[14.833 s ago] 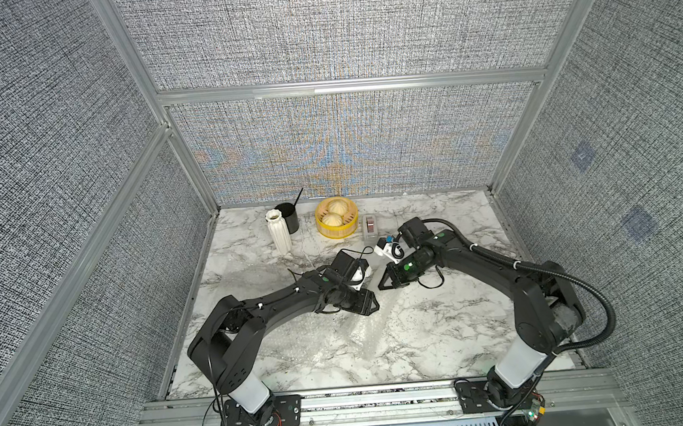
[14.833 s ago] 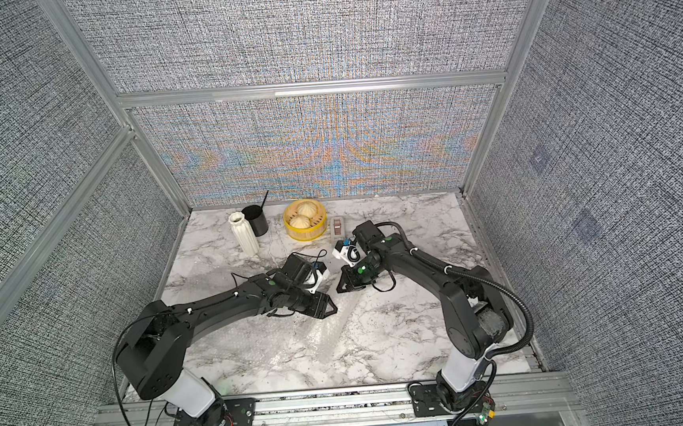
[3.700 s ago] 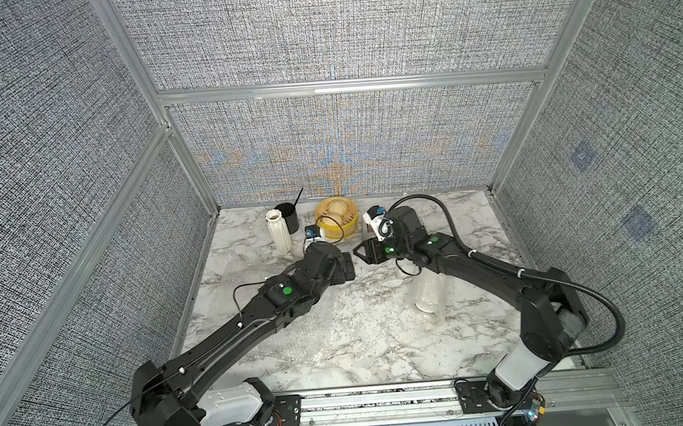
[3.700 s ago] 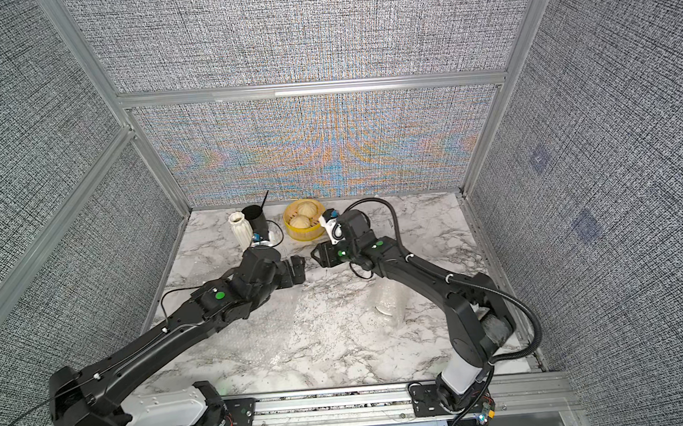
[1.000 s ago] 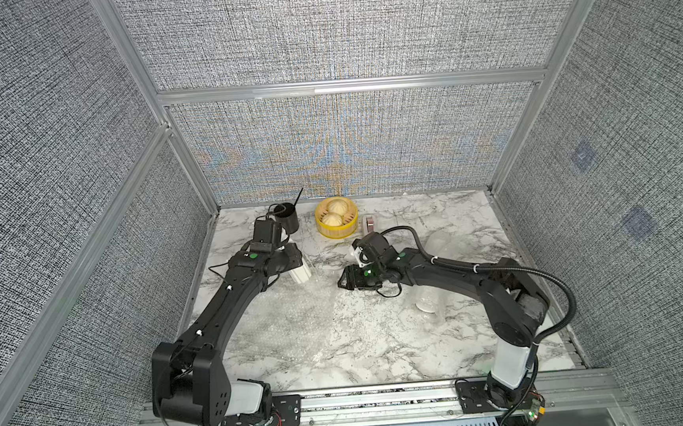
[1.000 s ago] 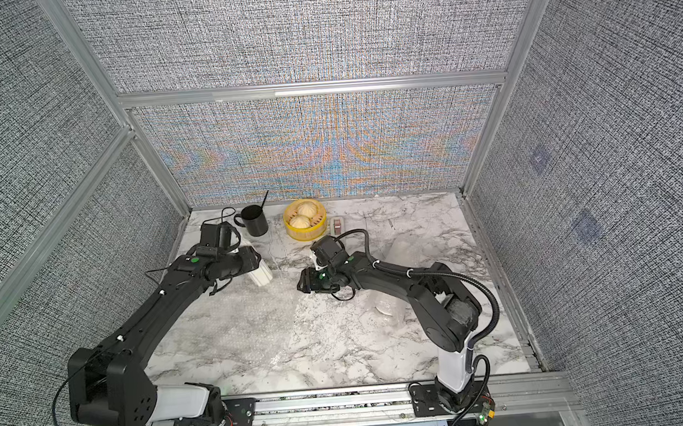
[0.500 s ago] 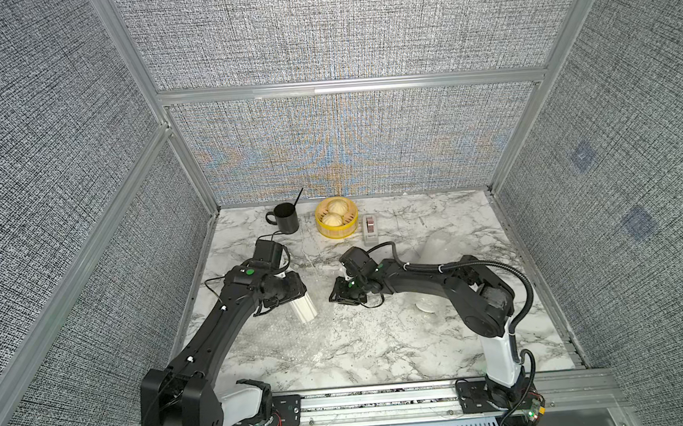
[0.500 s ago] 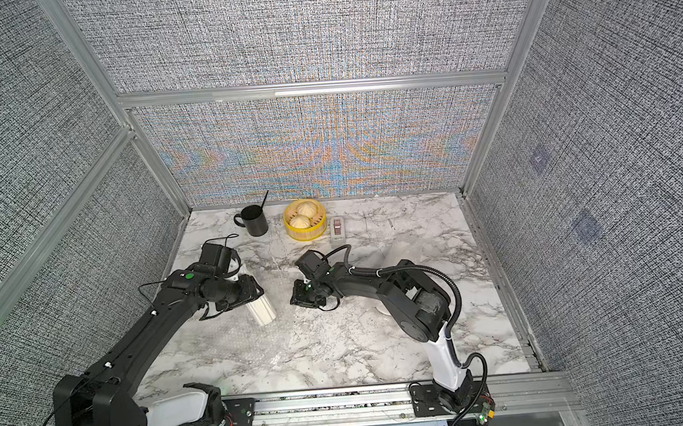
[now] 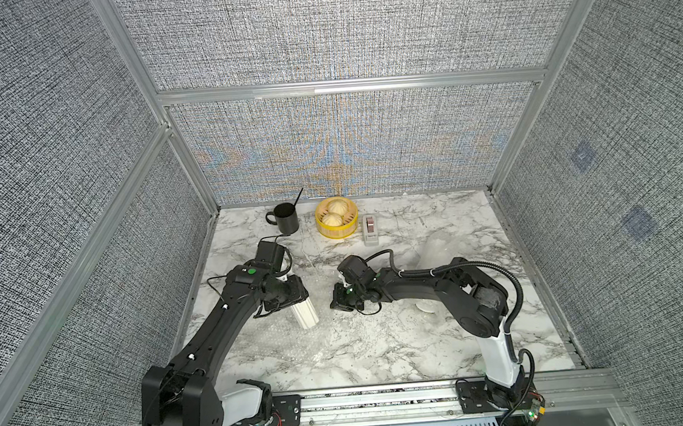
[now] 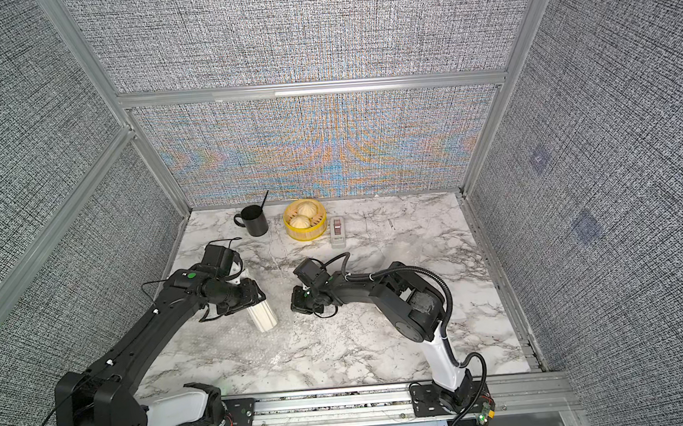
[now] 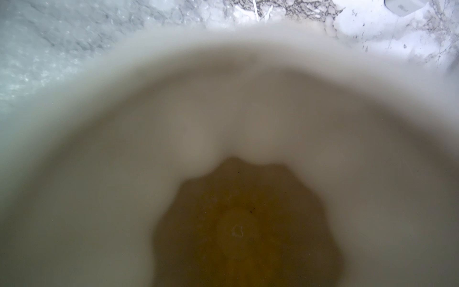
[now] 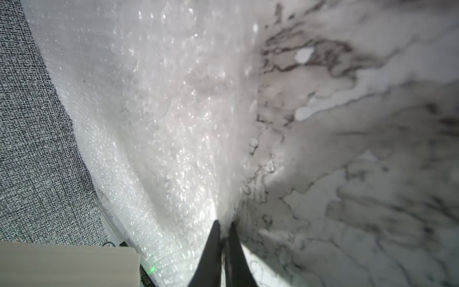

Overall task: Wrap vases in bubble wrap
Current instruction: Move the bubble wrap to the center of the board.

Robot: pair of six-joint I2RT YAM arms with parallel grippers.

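Along the back edge of the marble tabletop (image 9: 444,350) a black mug (image 9: 286,218), a yellow steamer basket (image 9: 333,234) with two buns and a small white box (image 9: 370,232) were lined up. The front right part was left as bare marble, and a narrow strip of free surface was kept between the two grippers near the middle.

A bubble wrap sheet (image 9: 283,341) was spread flat toward the front left corner. It was clear, dotted with small bubbles and faintly glossy, so the marble veins were seen through it.

The slim ribbed vase (image 9: 306,316) was grasped at its upper end by the left gripper (image 9: 292,297). It was held tilted above the sheet's back edge, base lowermost, and whether the base touched the wrap could not be told. In the left wrist view its blurred cream inside (image 11: 223,124) filled nearly the whole frame.

The right gripper (image 12: 223,226) was clenched on the sheet's edge, the wrap (image 12: 161,111) being pinched between the black fingers low over the tabletop.

Behind the right arm a pale translucent bundle (image 9: 433,253) was lying. Its contents could not be made out.
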